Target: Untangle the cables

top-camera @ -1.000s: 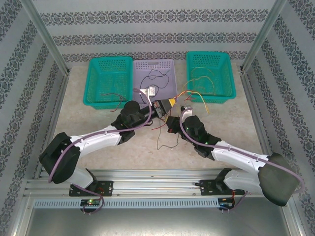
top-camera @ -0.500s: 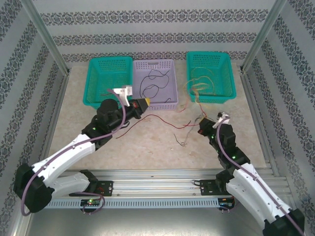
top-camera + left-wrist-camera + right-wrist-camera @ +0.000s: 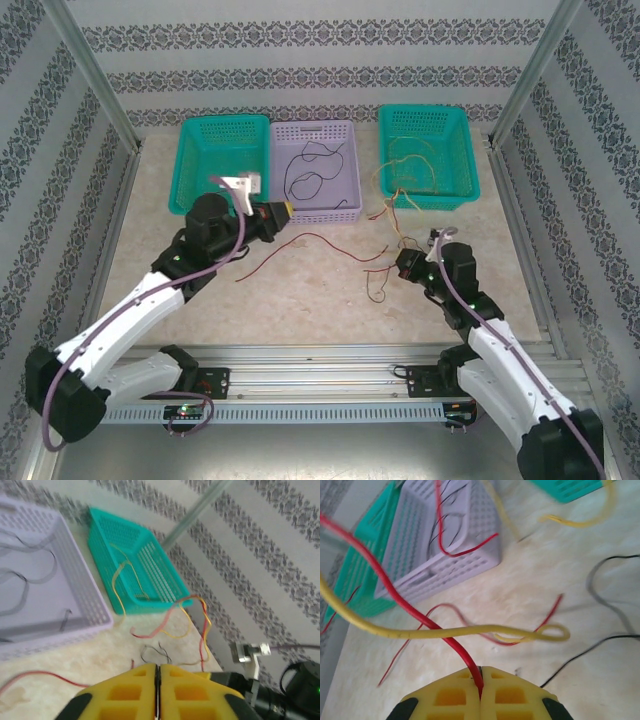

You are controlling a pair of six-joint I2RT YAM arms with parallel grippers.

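Cables [image 3: 470,630] sprawl across the table [image 3: 300,300] near the baskets [image 3: 430,198], some inside them. Right gripper [image 3: 481,672] pinches a red cable [image 3: 395,596]; left gripper [image 3: 158,669] has its jaws pressed together.

Left hand [image 3: 284,211] closed, right hand [image 3: 401,266] clamped tight, arms spread apart.

Baskets: three in total, two teal baskets [image 3: 185,170] [image 3: 430,200] and one lavender basket [image 3: 325,212]. Arms [image 3: 130,310] [image 3: 500,350]: two. Cables [image 3: 485,628]: four colours counted, red, black, yellow and orange. Black strands in the lavender basket: two. Red strands: three, as far as can be made out; the strands are fine, cross one another and blur in the wrist views.
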